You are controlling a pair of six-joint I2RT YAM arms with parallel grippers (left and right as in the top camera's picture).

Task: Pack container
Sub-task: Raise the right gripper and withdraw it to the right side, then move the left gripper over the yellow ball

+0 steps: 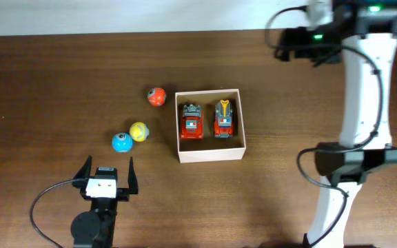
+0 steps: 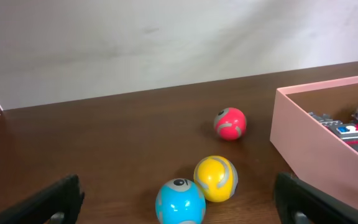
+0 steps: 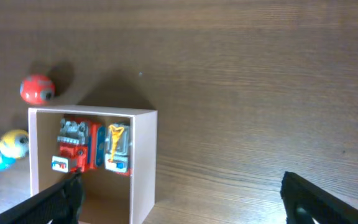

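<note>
The container (image 1: pixel 211 156), a square white-walled box with a tan floor, sits mid-table and holds two red toy cars (image 1: pixel 191 121) (image 1: pixel 224 118) side by side in its far half. A red ball (image 1: pixel 156 96), a yellow ball (image 1: pixel 138 131) and a blue ball (image 1: pixel 122 142) lie on the table to its left. My left gripper (image 1: pixel 107 169) is open and empty, just in front of the blue ball (image 2: pixel 180 201) and the yellow ball (image 2: pixel 215 178). My right gripper (image 3: pixel 179 199) is open and empty, high above the table to the right of the container (image 3: pixel 144 162).
The table is dark brown wood with a pale wall behind its far edge. The right arm (image 1: pixel 357 103) stands along the right side. A cable (image 1: pixel 43 200) loops by the left arm's wrist.
</note>
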